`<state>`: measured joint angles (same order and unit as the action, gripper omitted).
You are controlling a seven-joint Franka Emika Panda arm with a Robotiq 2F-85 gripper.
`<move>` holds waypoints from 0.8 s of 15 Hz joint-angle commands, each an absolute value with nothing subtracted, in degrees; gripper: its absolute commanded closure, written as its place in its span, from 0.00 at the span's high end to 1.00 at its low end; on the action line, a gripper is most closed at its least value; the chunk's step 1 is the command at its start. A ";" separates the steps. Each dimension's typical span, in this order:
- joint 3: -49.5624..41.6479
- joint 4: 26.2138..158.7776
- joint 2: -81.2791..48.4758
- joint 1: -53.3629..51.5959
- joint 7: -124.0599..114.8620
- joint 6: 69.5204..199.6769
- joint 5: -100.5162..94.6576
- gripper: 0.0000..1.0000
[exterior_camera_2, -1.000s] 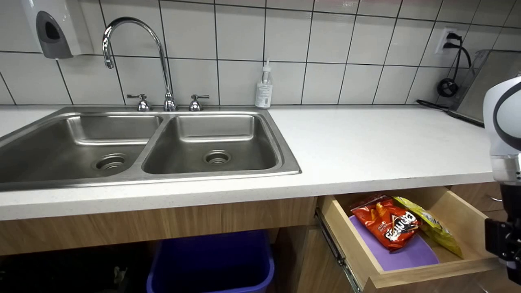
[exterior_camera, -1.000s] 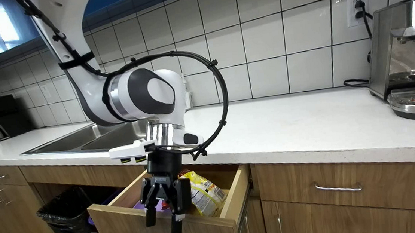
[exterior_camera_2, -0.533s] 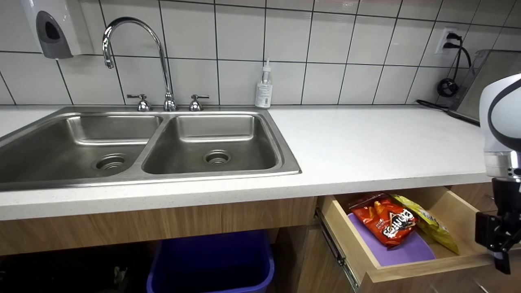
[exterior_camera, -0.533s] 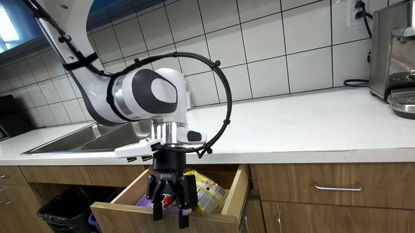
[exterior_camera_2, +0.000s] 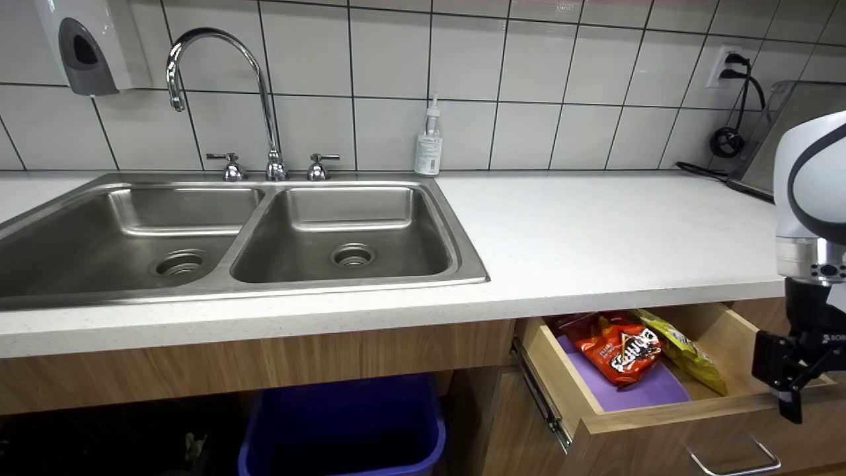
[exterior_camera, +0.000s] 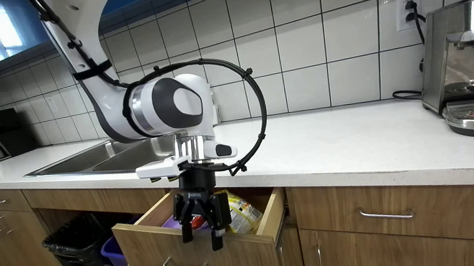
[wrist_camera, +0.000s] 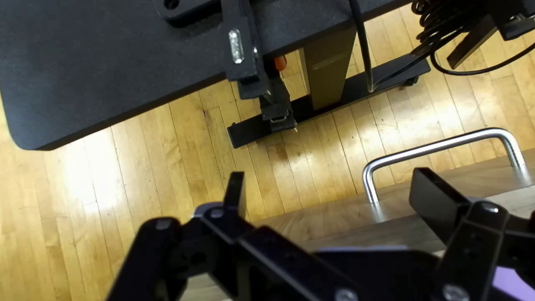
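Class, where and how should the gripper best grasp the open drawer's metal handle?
Likely the straight middle of the handle, from above: it stands off the drawer front, with a gap behind. The gripper points down, but its fingers spread roughly along the handle, so it probably needs turning.

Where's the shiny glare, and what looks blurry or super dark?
Wrist view: white glare on the wooden floor, a gleaming drawer handle, a partly blurry gripper. In an exterior view, white glare on a blue cabinet; in an exterior view, deep shadow below the sink.
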<state>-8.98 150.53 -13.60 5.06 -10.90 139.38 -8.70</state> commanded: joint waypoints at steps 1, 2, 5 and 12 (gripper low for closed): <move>-9.56 148.61 -15.92 4.56 -12.23 142.47 -9.67 1.00; -9.56 148.37 -16.07 4.57 -12.21 142.94 -9.55 1.00; -9.61 147.64 -16.55 4.58 -12.15 144.34 -9.34 1.00; -9.86 144.67 -18.64 4.44 -12.03 145.62 -9.57 1.00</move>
